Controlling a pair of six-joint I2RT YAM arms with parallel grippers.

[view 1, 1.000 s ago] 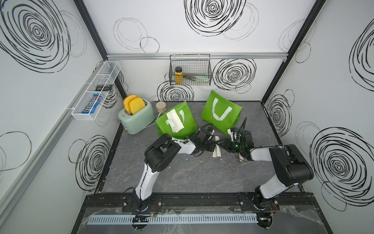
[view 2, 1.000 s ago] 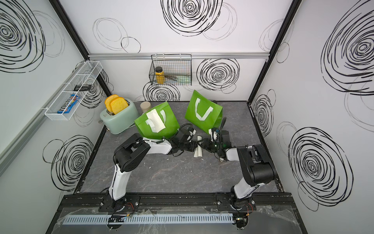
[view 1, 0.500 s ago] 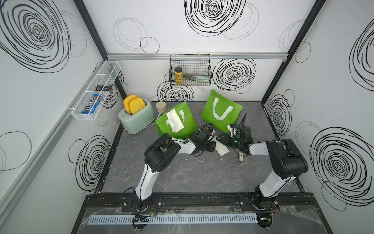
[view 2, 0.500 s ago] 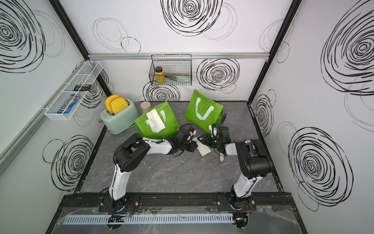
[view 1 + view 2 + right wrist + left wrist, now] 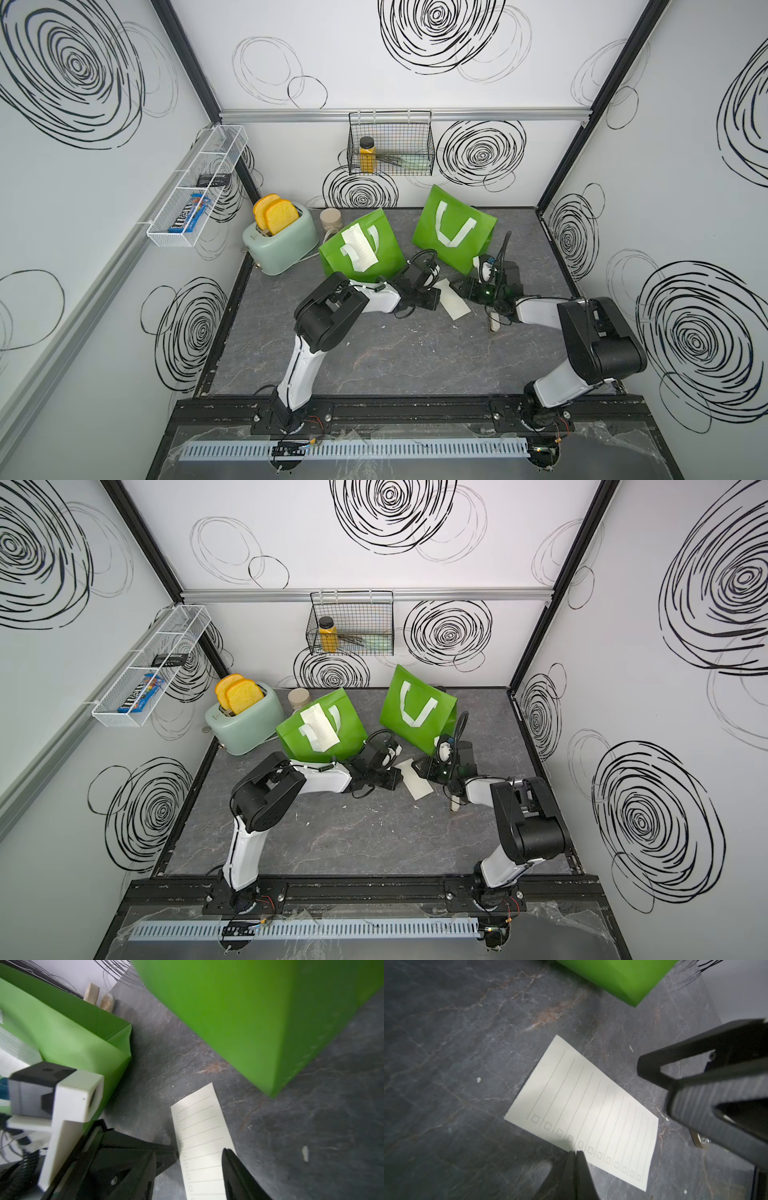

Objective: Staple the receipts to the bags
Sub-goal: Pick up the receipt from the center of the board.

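Wall rack (image 5: 166, 241) holds an m&m's packet (image 5: 189, 214); loose receipt (image 5: 583, 1113) shows ruled checkboxes.

The receipt (image 5: 199, 1136) lies flat on the tabletop (image 5: 311, 1126) in front of the right bag. My finger (image 5: 236, 1172) overlaps one long edge; the left gripper (image 5: 174, 1152) meets the other.

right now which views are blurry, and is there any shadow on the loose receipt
Left wrist view: loose receipt sharp, a shadow across its edge by the left gripper, green bag soft. Right wrist view: the receipt's lines are readable, the bag close up is blurred. Both top views: evenly lit and sharp.
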